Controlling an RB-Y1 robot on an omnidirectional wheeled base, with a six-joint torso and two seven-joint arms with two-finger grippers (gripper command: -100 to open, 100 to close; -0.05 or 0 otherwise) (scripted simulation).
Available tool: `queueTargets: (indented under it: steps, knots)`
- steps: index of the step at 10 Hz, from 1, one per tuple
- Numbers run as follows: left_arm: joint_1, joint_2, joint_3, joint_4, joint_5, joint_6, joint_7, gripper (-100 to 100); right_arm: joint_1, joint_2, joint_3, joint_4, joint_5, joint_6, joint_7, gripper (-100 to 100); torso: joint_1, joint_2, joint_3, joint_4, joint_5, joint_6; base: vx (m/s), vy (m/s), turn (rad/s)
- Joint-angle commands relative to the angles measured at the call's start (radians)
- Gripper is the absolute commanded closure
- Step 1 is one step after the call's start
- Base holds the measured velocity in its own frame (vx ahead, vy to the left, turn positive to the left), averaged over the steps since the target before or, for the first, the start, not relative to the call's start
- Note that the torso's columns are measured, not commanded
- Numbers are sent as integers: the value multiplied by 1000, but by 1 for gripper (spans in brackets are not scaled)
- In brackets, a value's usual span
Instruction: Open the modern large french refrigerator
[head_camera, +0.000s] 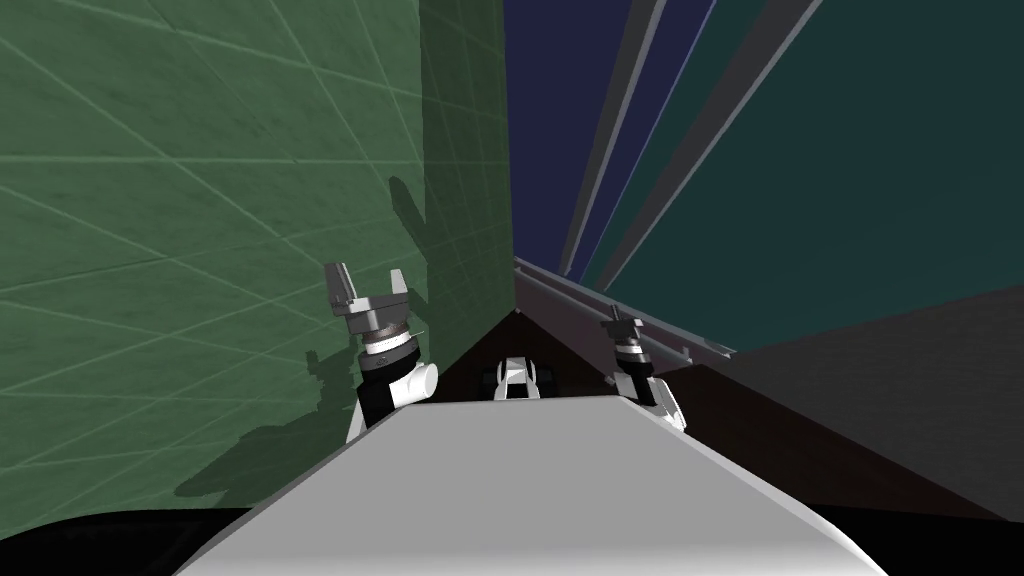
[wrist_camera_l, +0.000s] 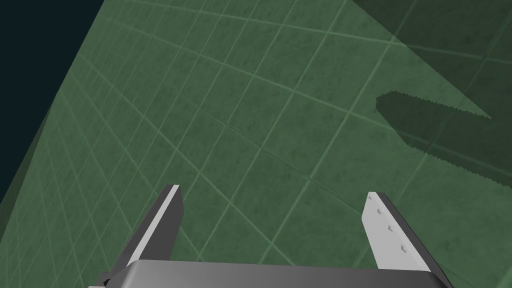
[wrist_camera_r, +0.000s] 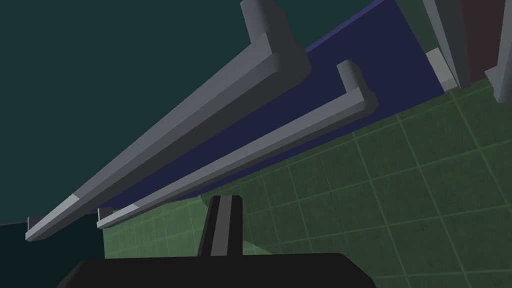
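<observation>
The refrigerator (head_camera: 860, 190) rises on my right with a dark blue door next to the wall and a dark teal door to its right. Long grey handles (head_camera: 608, 150) run up its front. In the right wrist view two of these handles (wrist_camera_r: 200, 120) (wrist_camera_r: 250, 150) stretch away side by side. My right gripper (wrist_camera_r: 222, 205) is shut, fingers pressed together with nothing between them, its tips beside the handles' length. In the head view the right gripper (head_camera: 621, 322) sits against a grey bar (head_camera: 570, 285) low on the refrigerator; contact is unclear. My left gripper (head_camera: 368, 285) (wrist_camera_l: 272, 194) stands open before the wall.
A green tiled wall (head_camera: 200, 200) fills the left side and meets the refrigerator in a corner (head_camera: 512, 250). Dark brown floor (head_camera: 760, 420) lies below the refrigerator, with a grey panel (head_camera: 900, 360) to the right. A black area (wrist_camera_l: 30, 75) shows past the wall's edge.
</observation>
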Motion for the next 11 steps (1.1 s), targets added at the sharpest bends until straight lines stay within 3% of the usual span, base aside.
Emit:
queueTargets:
  steps: [1, 2, 3, 4, 11]
  knots:
    - [0, 0, 0, 0, 0, 0, 0, 0, -4, -46, 32, -8, 18, -2, -56, 100, 0, -1, -1, 0, 0, 0, -258, -30, 64]
    - [0, 0, 0, 0, 0, 0, 0, 0, -5, -63, 44, -10, 25, -2, -76, 100, -1, -1, -1, 0, 0, 0, -249, -45, 93]
    - [0, 0, 0, 0, 0, 0, 0, 0, -6, -52, 36, -5, 21, -4, -59, 100, -2, -1, -1, 0, -1, 0, -110, -24, 18]
    - [0, 0, 0, 0, 0, 0, 0, 0, -8, -46, 19, 0, 16, 11, -51, -100, 0, -7, -4, -2, 0, 0, 96, 14, -105]
    - [1, 0, 0, 0, 0, 0, 0, 0, -16, -16, -54, 26, -7, 72, -1, -100, 0, 3, 2, 1, 0, 0, 211, 46, -65]
